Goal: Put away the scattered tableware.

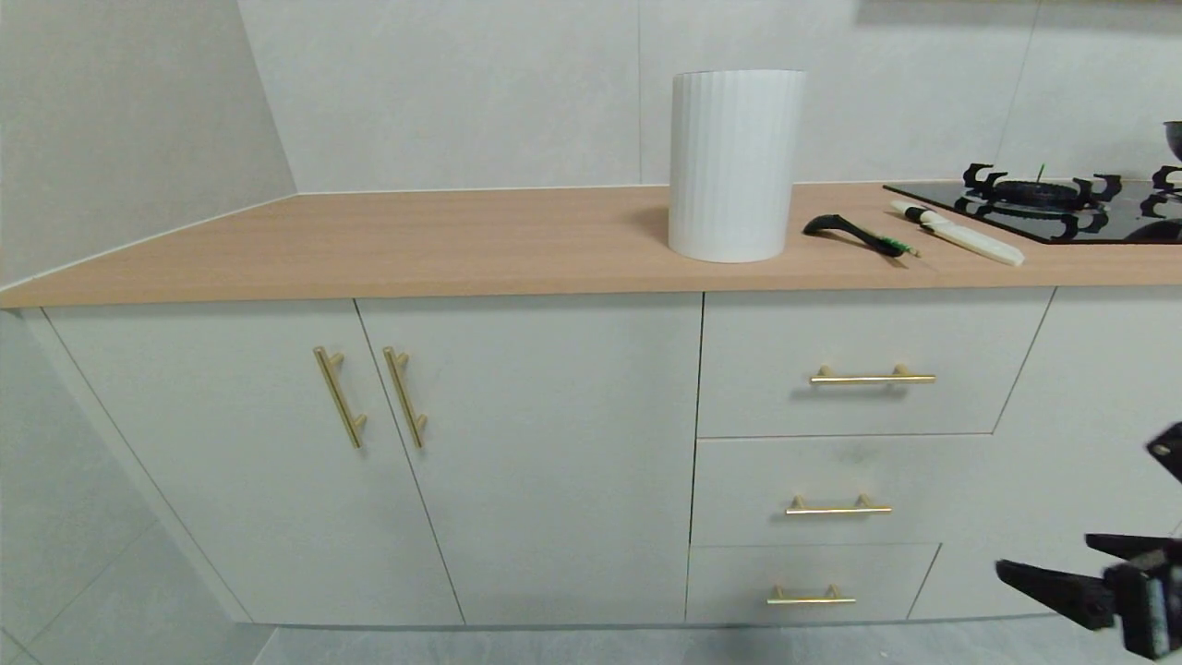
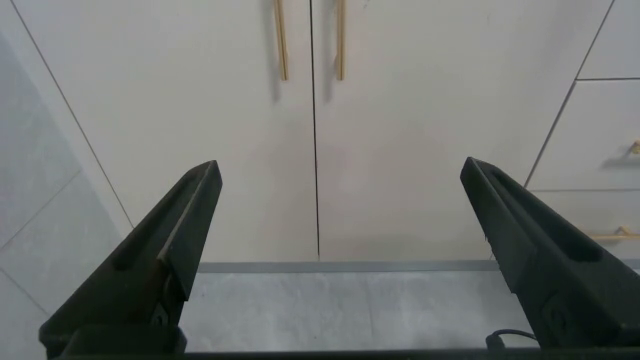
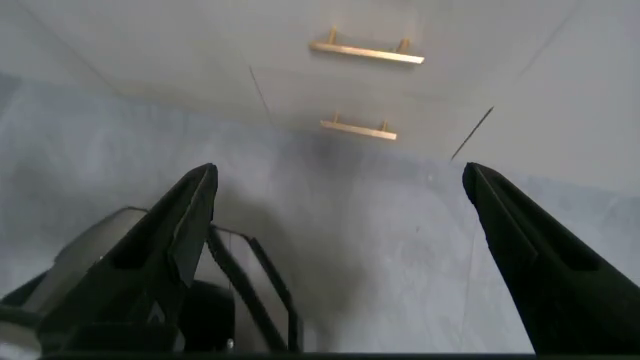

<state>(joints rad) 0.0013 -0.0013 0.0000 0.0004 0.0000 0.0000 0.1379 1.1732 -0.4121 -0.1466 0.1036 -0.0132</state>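
Note:
A tall white ribbed holder (image 1: pixel 729 166) stands on the wooden countertop (image 1: pixel 416 245). Just to its right lie a black-handled utensil (image 1: pixel 854 232) with a green tip and a white-handled utensil (image 1: pixel 965 238). My right gripper (image 1: pixel 1045 552) hangs low at the right, in front of the drawers and well below the counter; it is open and holds nothing (image 3: pixel 340 173). My left gripper (image 2: pixel 340 168) is also open and holds nothing, facing the double cabinet doors (image 2: pixel 316 130) near the floor.
A black gas hob (image 1: pixel 1053 205) sits at the counter's right end. Below are two doors with gold handles (image 1: pixel 369 395) and three drawers (image 1: pixel 859 374). Tiled walls close the back and left. The lower drawer handles (image 3: pixel 366 53) show above grey floor.

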